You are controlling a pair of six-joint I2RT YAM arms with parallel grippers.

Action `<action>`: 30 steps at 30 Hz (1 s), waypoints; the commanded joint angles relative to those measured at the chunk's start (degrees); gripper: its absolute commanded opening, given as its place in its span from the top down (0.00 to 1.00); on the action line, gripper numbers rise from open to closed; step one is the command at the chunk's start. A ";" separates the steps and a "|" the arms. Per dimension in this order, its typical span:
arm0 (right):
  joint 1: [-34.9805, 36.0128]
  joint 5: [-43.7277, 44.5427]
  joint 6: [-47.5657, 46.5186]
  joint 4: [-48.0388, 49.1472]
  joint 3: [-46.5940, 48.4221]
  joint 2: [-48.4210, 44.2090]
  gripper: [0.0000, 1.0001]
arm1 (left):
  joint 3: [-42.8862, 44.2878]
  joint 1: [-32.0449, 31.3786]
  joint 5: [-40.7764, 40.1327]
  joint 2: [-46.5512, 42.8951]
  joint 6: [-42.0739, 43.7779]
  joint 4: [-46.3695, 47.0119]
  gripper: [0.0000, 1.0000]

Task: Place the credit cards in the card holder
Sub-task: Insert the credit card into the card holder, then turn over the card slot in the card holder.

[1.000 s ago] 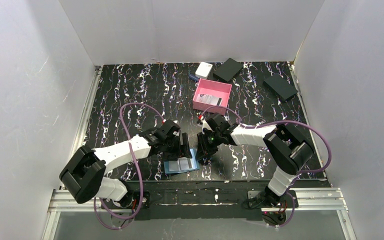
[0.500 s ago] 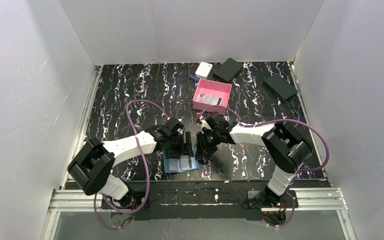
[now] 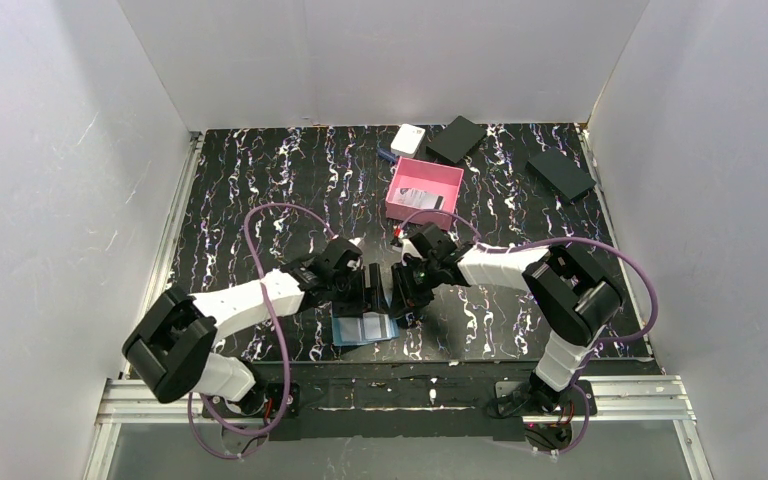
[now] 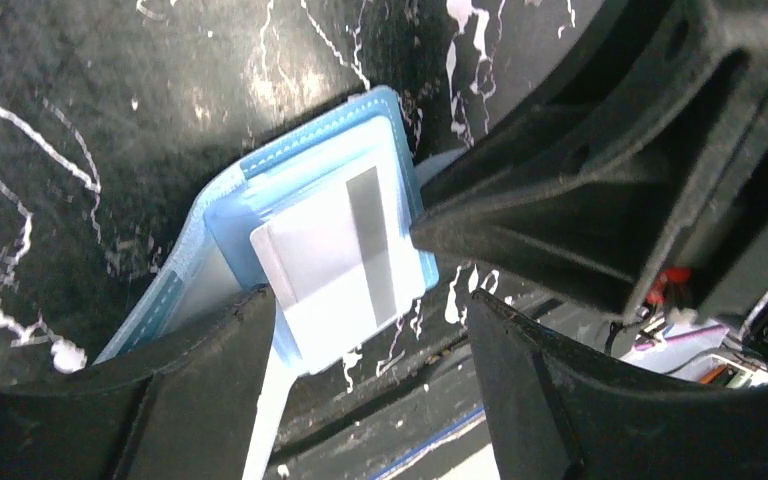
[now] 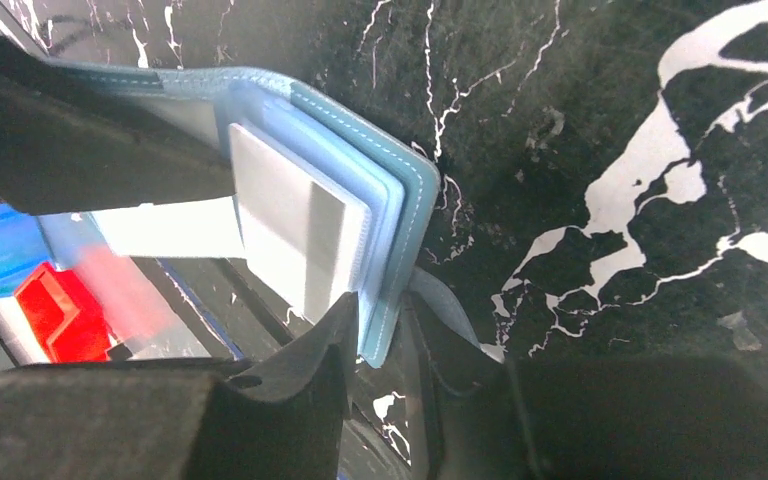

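Blue folding wallet (image 3: 365,328) lies open on marbled black surface (image 3: 260,190), near edge, between the arms.
Grey striped card (image 4: 335,250) lies on its slotted side, print too blurred to read; left end effector (image 4: 370,330) wide astride it; right end effector (image 5: 380,335) narrow around wallet edge, can't tell if gripping.

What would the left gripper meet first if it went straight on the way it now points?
The left gripper would probably meet the striped credit card on the open card holder first; depth is unclear.

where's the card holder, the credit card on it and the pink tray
card holder (image 4: 222,215), left wrist view, blue cover edge
credit card (image 4: 310,250), left wrist view, pale face
pink tray (image 3: 438,178), top external view, bare inside
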 commanded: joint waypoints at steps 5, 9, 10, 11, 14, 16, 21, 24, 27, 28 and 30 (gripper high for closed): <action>0.33 3.36 -0.25 -4.18 1.80 -5.76 0.58 | 2.58 -0.45 -1.76 -11.94 -0.78 -11.47 0.35; 0.37 2.27 1.52 -3.66 1.21 -7.61 0.57 | 0.61 -0.43 -1.63 -15.19 -1.96 -11.98 0.43; 0.41 1.24 2.27 -2.43 0.74 -7.76 0.57 | -0.34 -0.37 -1.00 -14.96 -2.17 -11.04 0.47; 0.41 0.10 3.25 -0.88 0.18 -7.84 0.59 | -0.89 -0.34 -0.26 -14.36 -2.40 -10.18 0.52; 0.38 -2.42 5.61 3.37 -1.32 -7.18 0.70 | -2.17 -0.38 2.03 -11.50 -2.85 -6.29 0.69; 0.39 -2.77 6.32 4.78 -1.89 -6.54 0.77 | -2.94 -0.36 2.73 -9.42 -3.29 -3.60 0.76; 0.36 -4.15 8.49 9.79 -3.29 -4.91 0.81 | -3.53 -0.40 2.14 -5.88 -3.33 -2.04 0.87; 0.38 -4.54 8.74 10.68 -3.71 -4.23 0.81 | -3.92 -0.40 0.71 -5.56 -3.11 -2.73 0.92; 0.36 -4.90 8.52 10.81 -3.92 -3.48 0.81 | -4.11 -0.37 -0.33 -5.37 -2.97 -3.64 0.93; 0.38 -4.88 8.50 10.91 -4.12 -3.40 0.80 | -4.21 -0.37 -0.60 -5.28 -2.92 -3.83 0.93; 0.41 -4.71 8.28 10.84 -4.35 -3.24 0.78 | -4.62 -0.39 -0.90 -4.84 -3.08 -3.71 0.93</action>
